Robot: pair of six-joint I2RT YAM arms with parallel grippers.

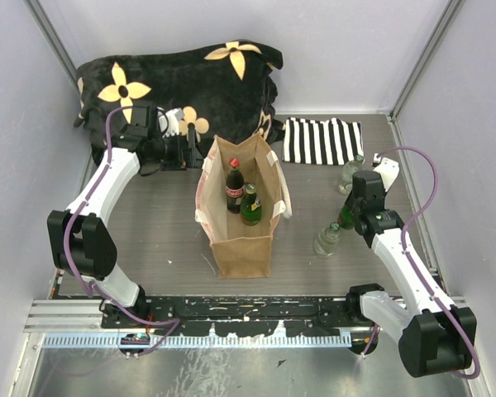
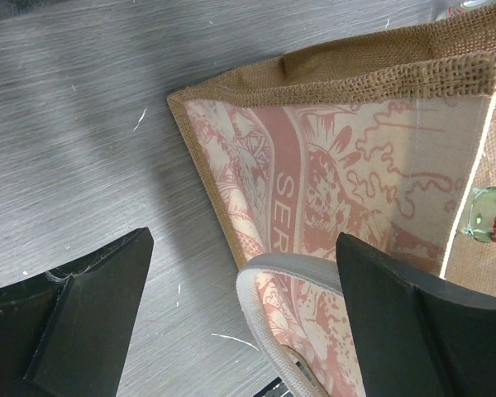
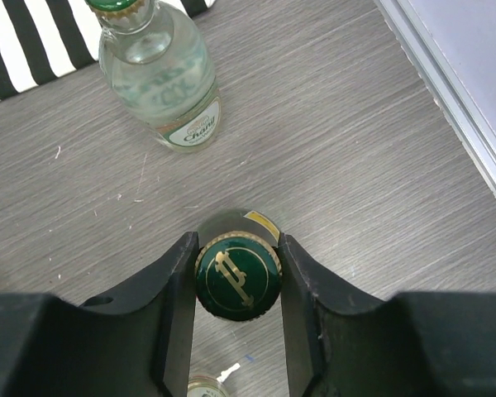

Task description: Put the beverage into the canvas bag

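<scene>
The canvas bag [image 1: 241,248] stands open mid-table. A red-labelled cola bottle [image 1: 234,188] and a green bottle [image 1: 250,207] stand inside it. To its right, my right gripper [image 1: 350,217] is over another dark green beverage bottle [image 1: 345,218]. In the right wrist view its fingers [image 3: 175,281] press both sides of the gold-marked green cap [image 3: 238,275]. My left gripper [image 1: 186,153] hangs by the bag's left side. In the left wrist view it [image 2: 241,248] stands wide open above the bag's pink patterned side [image 2: 339,165] and cream handle [image 2: 256,306], touching nothing.
A clear glass bottle [image 1: 326,240] stands just left of the gripped one, and another [image 1: 350,172] near the striped cloth [image 1: 322,141]. The black flowered blanket [image 1: 182,83] lies at the back left. Walls close in both sides, with a rail [image 3: 446,83] near the right.
</scene>
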